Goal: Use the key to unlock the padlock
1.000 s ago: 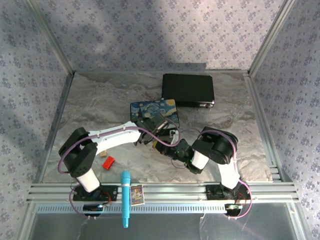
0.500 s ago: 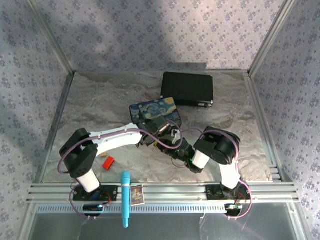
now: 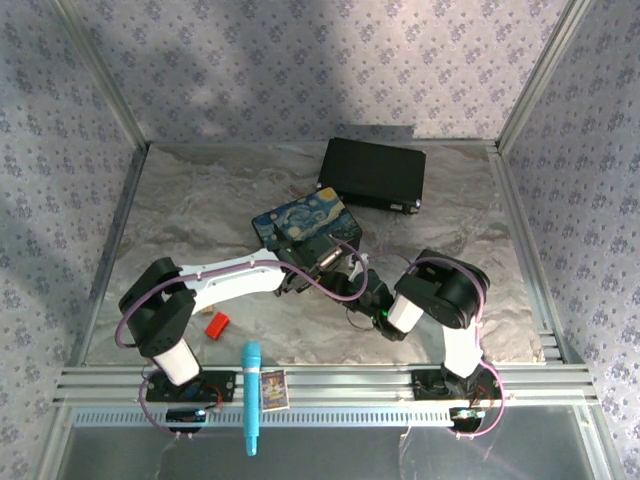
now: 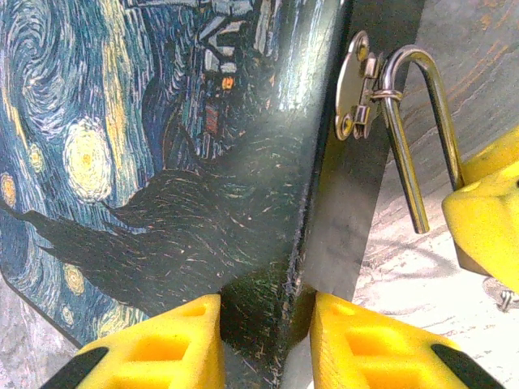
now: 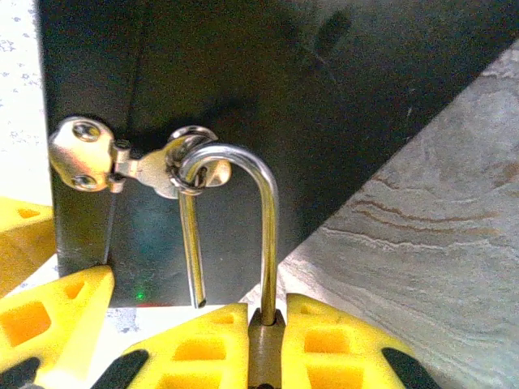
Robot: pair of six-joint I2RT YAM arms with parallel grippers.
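Squarely, padlock (image 5: 263, 356) inside right gripper (image 5: 263, 322), shackle (image 5: 271, 227) through box (image 5: 243, 73) hasp (image 5: 166, 168).

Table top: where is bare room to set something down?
Bare table lies far left, between the side rail and the painted box, and right, between the black case and the other rail. The middle is crowded: the left arm and right arm meet at the box, with a red block near left.

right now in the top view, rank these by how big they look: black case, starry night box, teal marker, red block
1-2. black case and starry-night box: near alike, box edge partly hidden, so unranked
3. teal marker, long but thin
4. red block
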